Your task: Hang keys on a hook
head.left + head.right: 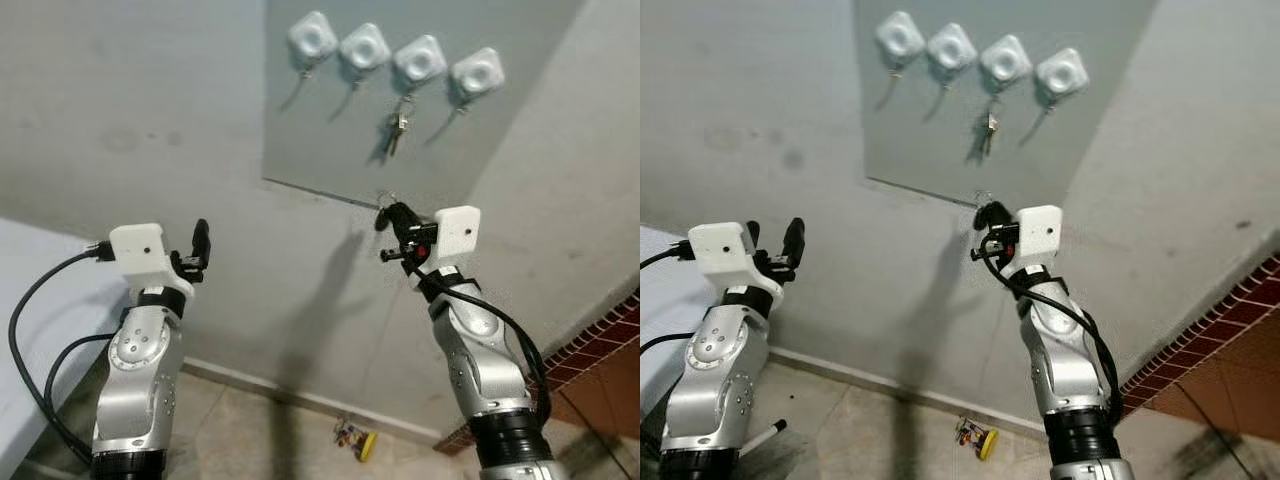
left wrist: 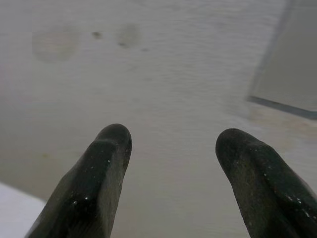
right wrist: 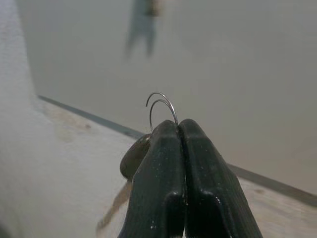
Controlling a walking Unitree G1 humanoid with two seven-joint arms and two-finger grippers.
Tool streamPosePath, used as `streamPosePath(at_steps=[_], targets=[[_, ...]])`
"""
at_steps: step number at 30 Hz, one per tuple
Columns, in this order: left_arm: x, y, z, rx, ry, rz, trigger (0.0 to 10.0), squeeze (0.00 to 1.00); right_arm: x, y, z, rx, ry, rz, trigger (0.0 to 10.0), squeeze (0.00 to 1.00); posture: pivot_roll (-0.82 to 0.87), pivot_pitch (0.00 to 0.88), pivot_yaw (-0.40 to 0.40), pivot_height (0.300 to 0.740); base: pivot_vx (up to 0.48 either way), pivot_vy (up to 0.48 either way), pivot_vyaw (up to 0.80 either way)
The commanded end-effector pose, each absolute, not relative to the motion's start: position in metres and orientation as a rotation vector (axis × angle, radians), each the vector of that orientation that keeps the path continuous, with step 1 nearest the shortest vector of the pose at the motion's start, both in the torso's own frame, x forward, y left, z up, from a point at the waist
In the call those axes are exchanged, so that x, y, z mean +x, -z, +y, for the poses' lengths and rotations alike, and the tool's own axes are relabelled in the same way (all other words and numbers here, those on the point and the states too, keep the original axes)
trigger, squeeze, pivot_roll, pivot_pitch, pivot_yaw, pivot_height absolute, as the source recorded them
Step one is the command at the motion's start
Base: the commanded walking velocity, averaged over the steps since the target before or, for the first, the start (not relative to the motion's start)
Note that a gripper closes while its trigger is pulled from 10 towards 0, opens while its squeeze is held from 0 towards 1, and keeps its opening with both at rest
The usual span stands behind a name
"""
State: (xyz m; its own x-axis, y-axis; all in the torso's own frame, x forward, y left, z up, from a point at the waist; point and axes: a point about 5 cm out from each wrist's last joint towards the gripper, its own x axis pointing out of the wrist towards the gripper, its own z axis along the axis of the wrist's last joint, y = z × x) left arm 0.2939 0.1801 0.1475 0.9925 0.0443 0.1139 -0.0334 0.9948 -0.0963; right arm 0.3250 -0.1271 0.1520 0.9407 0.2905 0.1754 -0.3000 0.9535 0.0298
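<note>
Several white hooks (image 1: 364, 46) sit in a row on a grey wall panel (image 1: 320, 140). One set of keys (image 1: 398, 125) hangs from the third hook (image 1: 420, 60). Just below the panel's lower edge, my right gripper (image 1: 385, 213) is raised and shut on another set of keys. In the right wrist view a thin wire key ring (image 3: 161, 106) pokes up past the closed fingertips (image 3: 168, 144), and a dark key head (image 3: 132, 159) shows beside them. My left gripper (image 1: 200, 245) is held up at the left, facing bare wall, open and holding nothing, its fingers (image 2: 101, 173) well apart.
A white surface (image 1: 30, 290) lies at the far left beside my left arm. Red brick tiling (image 1: 600, 340) runs along the right. A small yellow object (image 1: 357, 441) lies on the floor by the skirting, below the panel.
</note>
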Motion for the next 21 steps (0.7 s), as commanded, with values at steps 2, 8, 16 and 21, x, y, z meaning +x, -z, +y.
streamPosePath(at_steps=[2,8,16,21], targets=[[0.293,-0.151,0.178,-0.085,-0.027,-0.132,10.0,0.00,0.325,-0.157,-0.129,0.056,-0.304,-0.182,10.0,0.00,-0.06,0.048,-0.063,0.740,0.000,0.000,0.00],[0.293,-0.165,0.162,0.028,0.087,-0.197,10.0,0.00,0.325,-0.158,-0.121,0.038,-0.404,-0.176,10.0,0.00,-0.06,0.048,-0.064,0.740,0.000,0.000,0.00],[0.288,-0.184,0.144,0.080,0.228,-0.262,10.0,0.00,0.331,-0.173,-0.114,0.029,-0.522,-0.216,10.0,0.00,-0.06,0.054,-0.059,0.740,0.000,0.000,0.00],[0.287,-0.193,0.141,0.078,0.263,-0.286,10.0,0.00,0.338,-0.184,-0.108,0.022,-0.567,-0.251,10.0,0.00,-0.06,0.055,-0.059,0.740,0.000,0.000,0.00]])
